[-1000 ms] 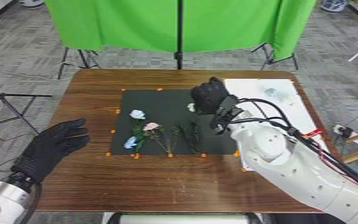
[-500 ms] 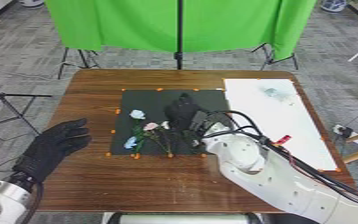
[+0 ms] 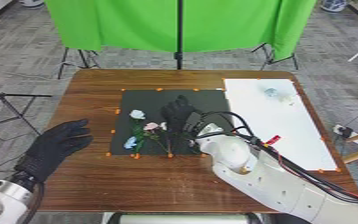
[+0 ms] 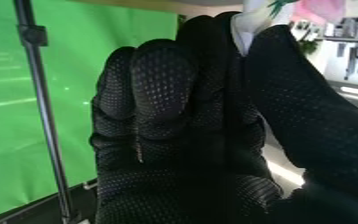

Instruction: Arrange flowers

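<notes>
Black cloth covers the right hand (image 3: 177, 112), and it has moved over the last second. It was by the far right part of the black mat (image 3: 149, 97), next to the white board (image 3: 273, 132). Now it has come left and nearer the robot, so it is by the small white flower (image 3: 163, 126). That likely means the robot is getting ready to pick the next flower, or to finish putting one down.

The right arm comes in low and slants up and left over the desk (image 3: 175, 187). The right hand is turned with its back up, and its fingers are curled nearly shut. In the right wrist view, white petals (image 4: 244, 30) show at the gap by the thumb, but one cannot tell if they are being pinched. Pink petals (image 4: 322, 9) and a green leaf (image 4: 279, 5) are close by.

On the left part of the black mat are a white rose (image 3: 137, 114), a pink flower (image 3: 151, 126) and a blue flower (image 3: 130, 143). A pale blue bloom (image 3: 270, 92) is on the white board. The left hand (image 3: 58, 142) waits at the left side, its fingers loose and holding nothing. The flowers are close together, so a wide grab could drag the pink flower too.
</notes>
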Robot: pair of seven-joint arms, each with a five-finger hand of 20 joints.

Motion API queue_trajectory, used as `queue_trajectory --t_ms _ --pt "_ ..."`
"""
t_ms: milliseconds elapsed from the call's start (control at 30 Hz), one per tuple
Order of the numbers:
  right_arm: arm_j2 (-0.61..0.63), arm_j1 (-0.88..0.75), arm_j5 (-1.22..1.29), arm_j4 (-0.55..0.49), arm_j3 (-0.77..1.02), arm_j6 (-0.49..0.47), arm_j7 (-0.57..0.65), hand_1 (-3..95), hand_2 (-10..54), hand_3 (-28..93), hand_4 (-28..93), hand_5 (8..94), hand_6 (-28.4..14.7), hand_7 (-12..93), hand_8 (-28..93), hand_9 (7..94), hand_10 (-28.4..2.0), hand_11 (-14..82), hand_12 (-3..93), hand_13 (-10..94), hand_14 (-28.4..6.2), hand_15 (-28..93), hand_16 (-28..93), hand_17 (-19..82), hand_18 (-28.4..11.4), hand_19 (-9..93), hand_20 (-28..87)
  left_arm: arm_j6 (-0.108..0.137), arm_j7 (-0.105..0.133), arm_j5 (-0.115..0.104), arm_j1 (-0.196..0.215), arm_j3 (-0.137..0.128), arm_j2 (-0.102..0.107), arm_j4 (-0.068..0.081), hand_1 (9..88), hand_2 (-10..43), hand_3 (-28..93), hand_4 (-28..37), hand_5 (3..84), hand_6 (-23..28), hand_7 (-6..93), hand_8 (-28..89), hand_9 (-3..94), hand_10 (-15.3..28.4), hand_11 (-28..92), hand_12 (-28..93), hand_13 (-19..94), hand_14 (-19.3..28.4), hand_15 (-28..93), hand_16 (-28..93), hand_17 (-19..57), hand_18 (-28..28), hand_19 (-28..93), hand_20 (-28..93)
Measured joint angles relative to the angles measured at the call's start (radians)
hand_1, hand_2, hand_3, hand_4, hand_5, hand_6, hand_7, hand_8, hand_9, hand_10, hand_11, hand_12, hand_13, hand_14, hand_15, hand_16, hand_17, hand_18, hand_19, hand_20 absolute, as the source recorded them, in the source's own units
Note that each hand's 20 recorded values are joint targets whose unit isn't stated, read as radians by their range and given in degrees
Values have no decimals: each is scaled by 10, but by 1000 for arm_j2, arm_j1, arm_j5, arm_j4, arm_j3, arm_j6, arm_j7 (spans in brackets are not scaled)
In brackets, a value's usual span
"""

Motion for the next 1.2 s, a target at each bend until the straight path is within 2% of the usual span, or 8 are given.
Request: queue_trajectory --t_ms 200,500,567,833,900,1067,1100,1200 --pt "-6 -3 -5 3 19 -71 4 395 -95 833 -283 661 19 513 -112 797 -38 238 471 724 -29 606 311 288 -157 737 389 0 0 0 -1 2 5 1 251 17 754 -283 318 58 322 -158 262 142 391 136 193 163 554 -66 -95 229 556 85" --pt "-4 -14 0 -6 43 -78 -1 303 -95 858 -283 632 26 403 -120 704 -74 388 292 696 -36 625 281 269 -161 728 397 -1 -1 0 -2 1 5 2 251 18 754 -283 318 58 320 -158 262 142 391 136 193 163 554 -65 -95 229 556 86" --pt "-2 -21 2 -18 59 -84 -5 276 -95 870 -282 638 29 385 -198 696 -79 405 264 691 -39 629 280 265 -164 726 401 -1 -1 0 -2 1 5 2 251 18 753 -283 319 58 320 -158 262 142 391 136 194 162 554 -65 -95 229 556 86" --pt "23 -59 57 -105 127 -92 -28 191 -13 863 -279 602 9 358 -215 643 -98 404 263 643 -62 642 278 252 -170 725 406 -1 -1 0 -2 0 4 2 251 18 753 -283 318 57 321 -157 262 142 391 136 193 163 554 -66 -95 229 557 86" --pt "27 -75 81 -123 160 -85 -30 196 4 868 -268 572 1 348 -207 620 -100 408 255 590 -72 642 254 242 -170 723 405 -1 -1 0 -2 -1 3 2 250 18 754 -283 318 57 322 -157 262 142 391 136 194 163 553 -66 -95 229 557 86" --pt "50 -85 100 -124 221 -56 8 210 20 916 -241 449 -9 344 -205 442 -117 366 228 405 -83 558 174 183 -170 636 345 -1 0 0 3 -5 2 0 251 18 754 -283 318 57 321 -158 263 142 391 135 194 162 554 -65 -95 229 556 85" --pt "57 -82 102 -117 229 -52 30 216 11 925 -233 393 -13 339 -201 384 -122 331 220 332 -95 493 142 159 -173 610 317 -1 0 0 5 -7 2 -1 251 19 753 -283 318 58 321 -158 262 142 392 136 193 162 554 -65 -95 229 556 85" --pt "82 -58 102 -69 243 -49 120 217 -3 932 -227 273 -35 284 -167 258 -127 217 221 177 -124 336 146 71 -191 554 214 -1 0 0 9 -11 1 -1 251 16 757 -283 318 58 321 -158 262 142 391 135 194 162 553 -65 -95 229 556 85"
